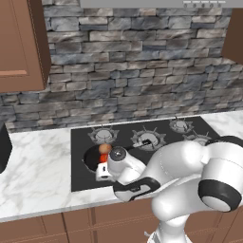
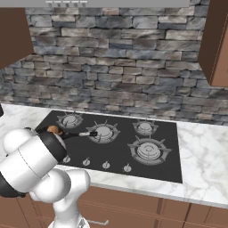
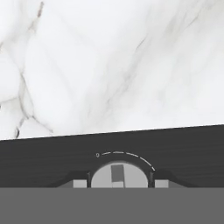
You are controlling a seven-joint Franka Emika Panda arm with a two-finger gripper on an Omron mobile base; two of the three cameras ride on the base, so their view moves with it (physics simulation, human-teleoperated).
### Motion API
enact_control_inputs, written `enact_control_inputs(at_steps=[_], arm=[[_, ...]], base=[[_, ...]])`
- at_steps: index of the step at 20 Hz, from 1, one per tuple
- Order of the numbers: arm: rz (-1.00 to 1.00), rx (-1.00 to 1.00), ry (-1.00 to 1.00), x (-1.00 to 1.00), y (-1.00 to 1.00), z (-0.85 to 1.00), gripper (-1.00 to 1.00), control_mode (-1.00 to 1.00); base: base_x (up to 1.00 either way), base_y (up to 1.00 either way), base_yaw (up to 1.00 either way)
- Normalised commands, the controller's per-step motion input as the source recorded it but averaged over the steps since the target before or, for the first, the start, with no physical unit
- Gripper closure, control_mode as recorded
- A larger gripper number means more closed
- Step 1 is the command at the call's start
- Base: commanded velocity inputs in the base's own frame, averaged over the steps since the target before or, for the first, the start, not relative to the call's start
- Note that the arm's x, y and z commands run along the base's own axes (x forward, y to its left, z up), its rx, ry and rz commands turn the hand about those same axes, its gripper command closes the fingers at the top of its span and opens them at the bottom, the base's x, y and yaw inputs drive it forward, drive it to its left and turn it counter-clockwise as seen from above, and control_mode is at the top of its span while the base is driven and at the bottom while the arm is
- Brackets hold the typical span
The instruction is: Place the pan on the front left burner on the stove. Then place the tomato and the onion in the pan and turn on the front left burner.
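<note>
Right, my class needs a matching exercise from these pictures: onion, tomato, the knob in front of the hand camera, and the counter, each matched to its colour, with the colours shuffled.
Things:
1 onion
2 tomato
3 knob
4 counter

Colours:
a white marble
b red
c silver-grey
d tan-brown

Pairs: 1-d, 2-b, 3-c, 4-a
</note>
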Motion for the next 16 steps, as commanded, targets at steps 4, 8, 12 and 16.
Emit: enact_control_inputs(at_steps=[4,8,12,16], arm=[[0.22,0.0,-0.16,0.0,-0.36,-0.28,1.0,-1.0],[0.34,0.0,-0.14,0.01,-0.49,-0.32,1.0,-1.0],[0.5,0.03,-0.1,0.03,-0.82,-0.4,1.0,-1.0],[0.59,0.04,-0.08,0.01,-0.96,-0.47,1.0,-1.0]], base=[[0.0,0.0,0.0],[0.0,0.0,0.0],[0.0,0.0,0.0],[0.0,0.0,0.0]])
